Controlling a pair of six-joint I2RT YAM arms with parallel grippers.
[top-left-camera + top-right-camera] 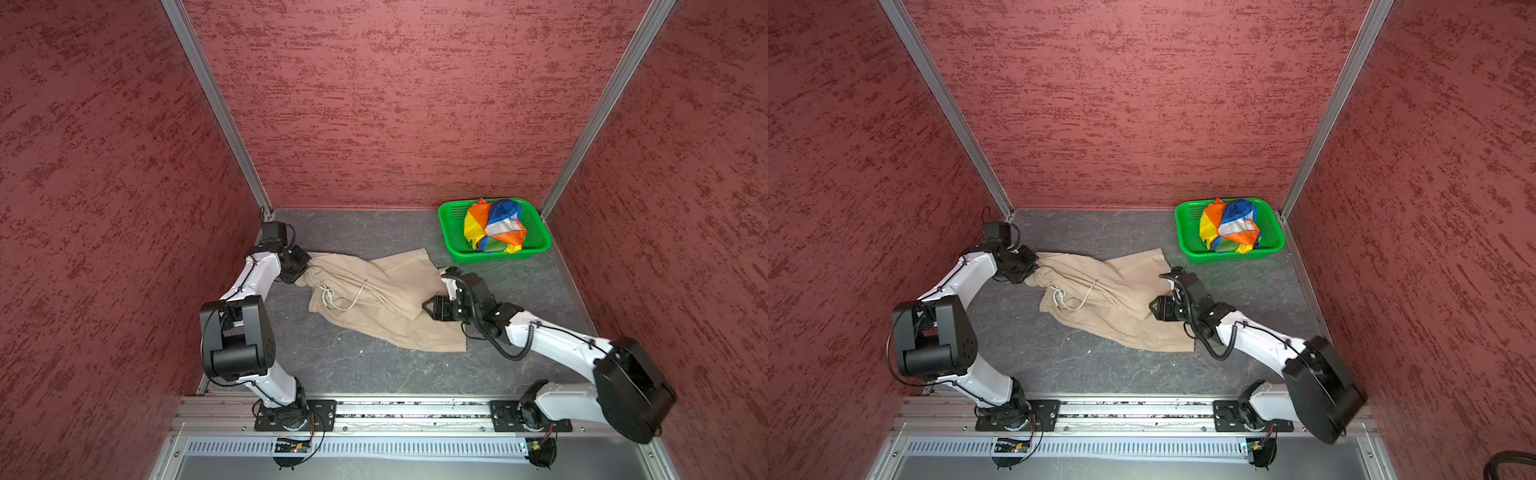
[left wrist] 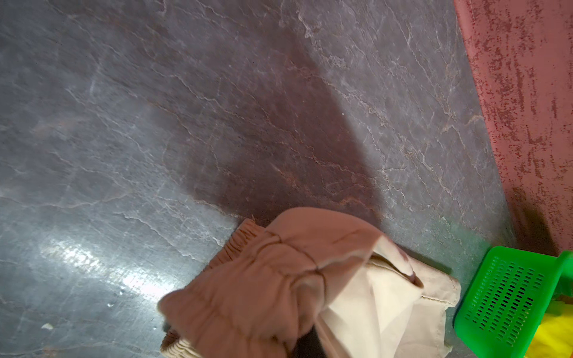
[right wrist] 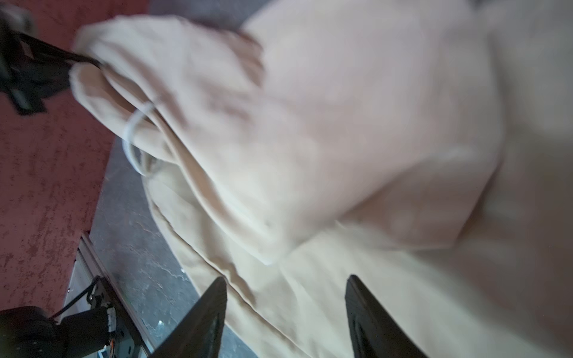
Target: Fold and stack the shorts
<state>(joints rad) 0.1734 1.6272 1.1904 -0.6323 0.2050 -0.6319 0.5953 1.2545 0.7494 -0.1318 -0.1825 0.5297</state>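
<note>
The beige shorts point(image 1: 374, 299) point(image 1: 1113, 299) lie partly spread across the middle of the table, with the white drawstring point(image 1: 345, 301) on top. My left gripper point(image 1: 305, 276) point(image 1: 1034, 272) is shut on a corner of their gathered waistband point(image 2: 248, 279) at the left end. My right gripper point(image 1: 428, 307) point(image 1: 1153, 309) hovers open over a leg of the shorts at the right, and its fingers point(image 3: 214, 310) stand apart with folded cloth point(image 3: 341, 139) beyond them. The rainbow-striped shorts point(image 1: 494, 226) point(image 1: 1229, 226) sit crumpled in the green basket.
The green perforated basket point(image 1: 498, 255) point(image 1: 1233, 257) point(image 2: 502, 297) stands in the back right corner. Red textured walls enclose the table on three sides. A metal rail point(image 1: 415, 409) with both arm bases runs along the front edge.
</note>
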